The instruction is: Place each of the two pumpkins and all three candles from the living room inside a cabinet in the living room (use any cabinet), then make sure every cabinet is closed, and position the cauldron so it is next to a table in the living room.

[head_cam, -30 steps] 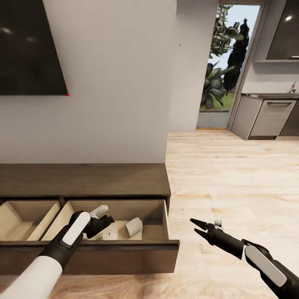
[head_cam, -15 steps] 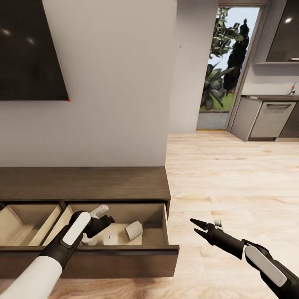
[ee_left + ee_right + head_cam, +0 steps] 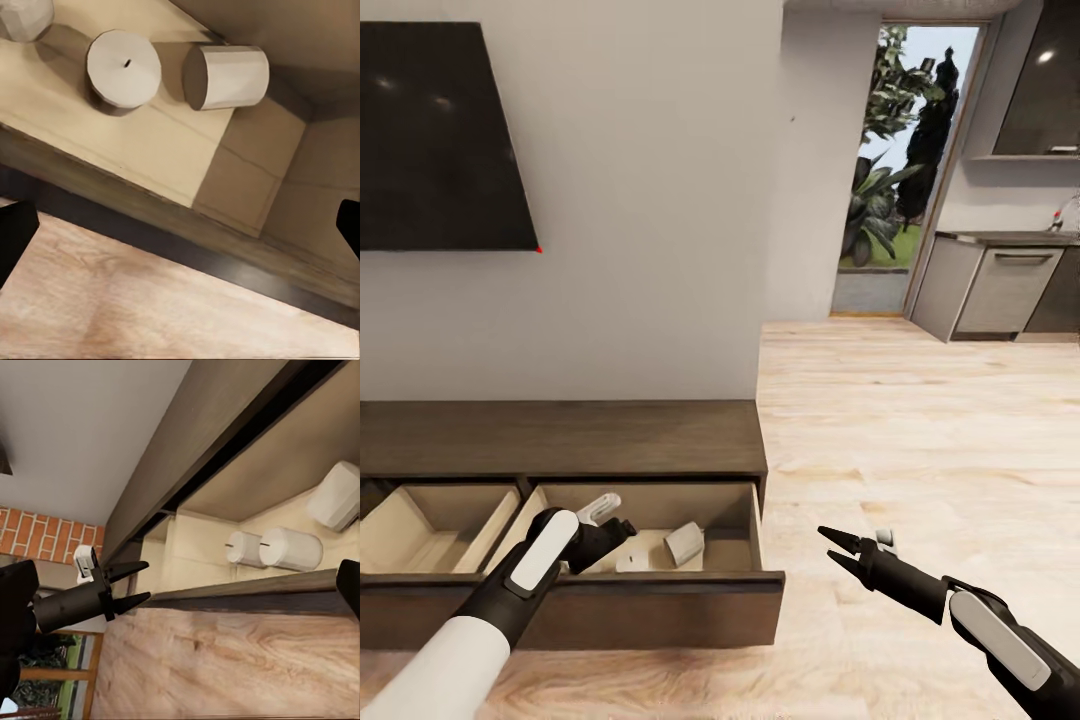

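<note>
The dark-brown cabinet (image 3: pixel 560 438) stands against the wall with two drawers pulled out. In the right drawer (image 3: pixel 660 612) one candle (image 3: pixel 683 543) lies on its side and another candle (image 3: pixel 628 563) stands upright. The left wrist view shows the upright candle (image 3: pixel 124 67), the toppled one (image 3: pixel 225 76) and a third candle (image 3: pixel 22 16) at the frame's corner. My left gripper (image 3: pixel 622 528) hovers open over this drawer, holding nothing. My right gripper (image 3: pixel 826 543) is open above the floor, right of the drawer. The pumpkins and the cauldron are out of view.
The left drawer (image 3: pixel 430 515) is also open. A dark TV (image 3: pixel 430 140) hangs on the wall above the cabinet. Light wood floor (image 3: pixel 920 430) stretches to the right toward a garden doorway (image 3: pixel 900 170) and grey kitchen units (image 3: pixel 1000 290).
The whole view has shifted slightly, so the camera moved; the TV and cabinet sit a little further right in the picture. Both arms hold the same pose, and the candles stay in the drawer.
</note>
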Controlling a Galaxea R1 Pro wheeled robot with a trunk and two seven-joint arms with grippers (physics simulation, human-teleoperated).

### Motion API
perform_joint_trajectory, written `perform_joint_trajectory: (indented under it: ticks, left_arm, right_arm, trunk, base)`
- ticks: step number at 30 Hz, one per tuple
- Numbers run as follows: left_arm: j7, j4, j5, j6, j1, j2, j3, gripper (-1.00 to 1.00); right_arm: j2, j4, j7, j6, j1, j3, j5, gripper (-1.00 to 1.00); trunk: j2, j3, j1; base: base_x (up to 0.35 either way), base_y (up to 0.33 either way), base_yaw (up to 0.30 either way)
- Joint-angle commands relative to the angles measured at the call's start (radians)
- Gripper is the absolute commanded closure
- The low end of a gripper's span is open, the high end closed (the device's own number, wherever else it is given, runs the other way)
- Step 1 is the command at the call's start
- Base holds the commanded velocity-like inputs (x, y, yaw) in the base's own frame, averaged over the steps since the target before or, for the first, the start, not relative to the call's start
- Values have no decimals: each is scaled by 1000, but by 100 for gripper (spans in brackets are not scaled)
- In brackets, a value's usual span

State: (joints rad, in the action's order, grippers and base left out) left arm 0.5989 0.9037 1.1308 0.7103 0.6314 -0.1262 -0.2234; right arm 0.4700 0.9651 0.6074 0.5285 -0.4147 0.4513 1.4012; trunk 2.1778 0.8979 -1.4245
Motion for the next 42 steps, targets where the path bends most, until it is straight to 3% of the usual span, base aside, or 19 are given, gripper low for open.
perform_joint_trajectory:
  ticks: [1, 24, 31, 33, 37, 42]
  left_arm:
    - [10, 1, 10, -1, 1, -1, -4, -100]
    - [10, 1, 3, 0, 1, 6, -23, -100]
    - [10, 1, 0, 0, 1, 7, -25, -100]
    - [10, 1, 0, 0, 1, 7, -26, -100]
    - [10, 1, 0, 0, 1, 7, -27, -100]
    - [9, 2, 3, 0, 1, 5, -25, -100]
  right_arm:
    - [1, 0, 0, 4, -1, 3, 9, -100]
    - [0, 0, 0, 4, -1, 3, 9, -100]
    - [-1, 2, -4, 6, -1, 2, 2, -100]
    - [-1, 3, -20, 6, -1, 2, 2, -100]
    - [-1, 5, -179, 7, -1, 7, 1, -100]
    - [-1, 6, -231, 7, -1, 12, 0, -100]
  trunk:
    - [-7, -2, 5]
    - [-168, -74, 93]
    - [-168, -74, 93]
    - [-168, -74, 93]
    - [-147, -65, 81]
    - [-112, -49, 62]
  base:
    - [-325, 0, 0]
    - [-346, 0, 0]
    - [-350, 0, 0]
    - [-350, 0, 0]
    - [-344, 0, 0]
    - [-115, 0, 0]
